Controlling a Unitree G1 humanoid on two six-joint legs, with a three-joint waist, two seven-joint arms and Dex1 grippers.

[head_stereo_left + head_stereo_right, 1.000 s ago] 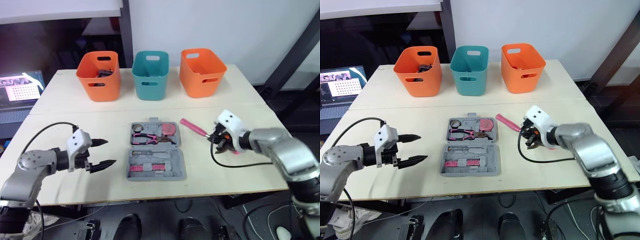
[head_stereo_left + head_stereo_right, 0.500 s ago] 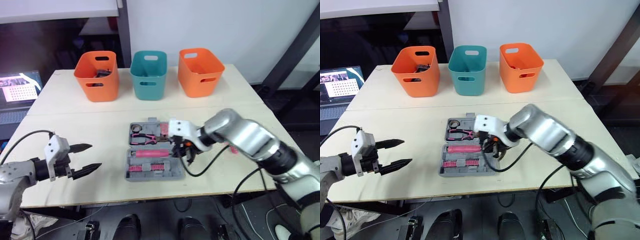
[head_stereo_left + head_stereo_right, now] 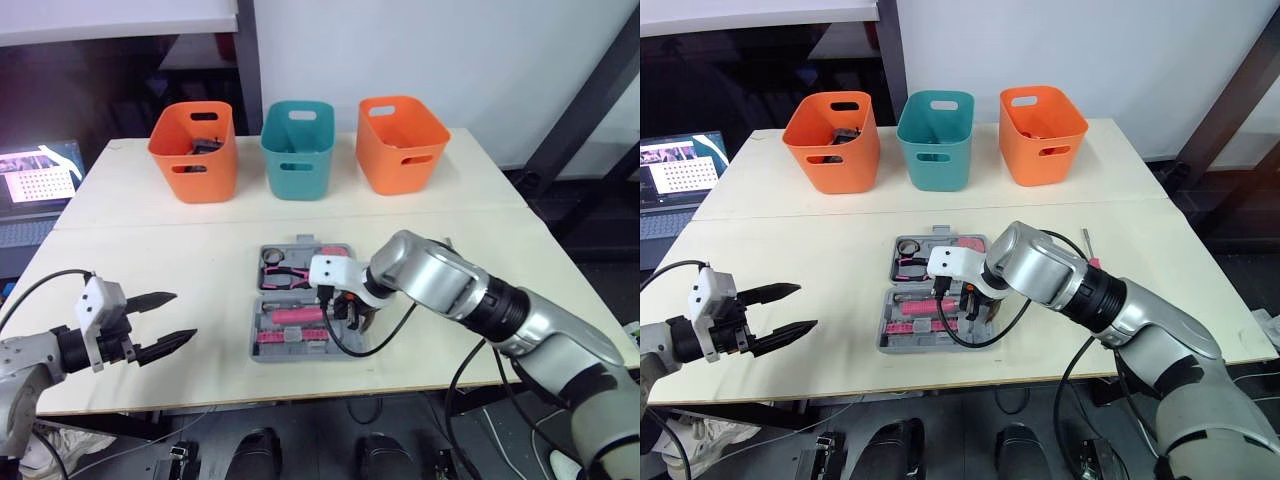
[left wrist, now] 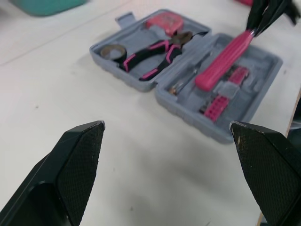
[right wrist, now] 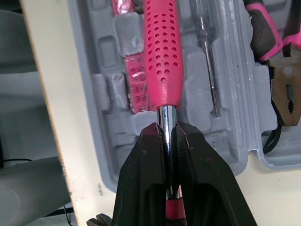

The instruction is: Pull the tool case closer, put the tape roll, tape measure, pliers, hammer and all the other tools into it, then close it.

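Table [image 3: 200,250]: right tool [image 5: 164,129] clamps hammer [image 5: 162,56] over tool case [image 4: 188,115]; left tool [image 3: 182,315] spread, hovering.

At the tool case [image 4: 263,70], the right pincer [image 5: 166,129] is clamped on the metal shaft of the pink-handled tool [image 5: 162,52]. Its fingers cover the shaft's far end, so the tool's head cannot be made out. Beyond the case's left side, the dark items in the orange basket [image 3: 190,178] are too small to tell, and a laptop screen [image 3: 35,180] further left is cut by the picture's edge.
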